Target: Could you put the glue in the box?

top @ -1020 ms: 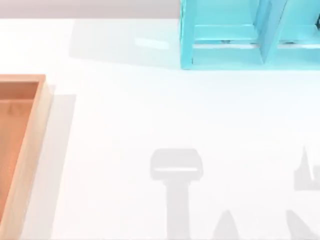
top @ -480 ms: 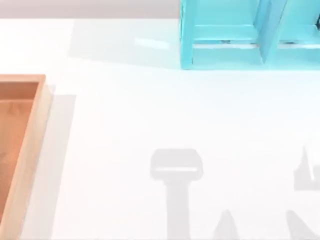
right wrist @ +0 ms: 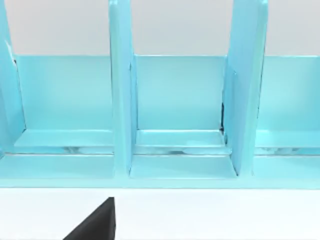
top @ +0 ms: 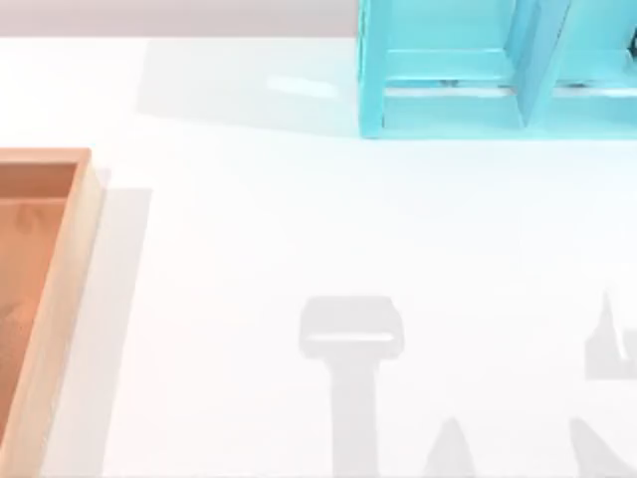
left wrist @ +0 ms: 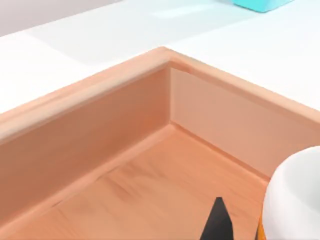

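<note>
my left gripper (left wrist: 218, 220) is down inside the box (left wrist: 100, 125) near its corner with the glue (left wrist: 292, 200) right beside a fingertip, can't tell its grip, right arm faces the cyan shelf (right wrist: 175, 120)

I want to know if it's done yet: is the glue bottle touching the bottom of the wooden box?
Cannot tell. The left wrist view shows the glue over the box beside a dark fingertip, but its underside is cut off by the picture's edge.
</note>
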Controlling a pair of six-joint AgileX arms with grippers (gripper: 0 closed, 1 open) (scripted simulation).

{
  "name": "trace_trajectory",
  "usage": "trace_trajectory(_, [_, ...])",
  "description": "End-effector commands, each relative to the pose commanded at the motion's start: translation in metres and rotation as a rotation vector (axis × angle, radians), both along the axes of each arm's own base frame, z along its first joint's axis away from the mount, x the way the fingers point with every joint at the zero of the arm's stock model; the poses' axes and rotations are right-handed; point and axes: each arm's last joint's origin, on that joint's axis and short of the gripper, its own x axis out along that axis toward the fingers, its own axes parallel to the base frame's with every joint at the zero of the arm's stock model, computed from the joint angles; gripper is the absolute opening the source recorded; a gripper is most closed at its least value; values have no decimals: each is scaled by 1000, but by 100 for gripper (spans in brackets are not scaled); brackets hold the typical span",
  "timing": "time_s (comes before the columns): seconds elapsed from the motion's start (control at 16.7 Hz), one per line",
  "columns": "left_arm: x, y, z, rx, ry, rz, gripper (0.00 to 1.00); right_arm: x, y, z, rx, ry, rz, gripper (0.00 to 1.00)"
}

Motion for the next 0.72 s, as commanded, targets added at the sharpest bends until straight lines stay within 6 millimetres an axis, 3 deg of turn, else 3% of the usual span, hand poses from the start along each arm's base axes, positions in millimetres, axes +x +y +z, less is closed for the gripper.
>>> trace_trajectory(0.66, [0,0,0,0,0,0,98,0,0,0,0,0,0,100])
trace_trajectory(0.72, [0,0,0,0,0,0,100,0,0,0,0,0,0,100])
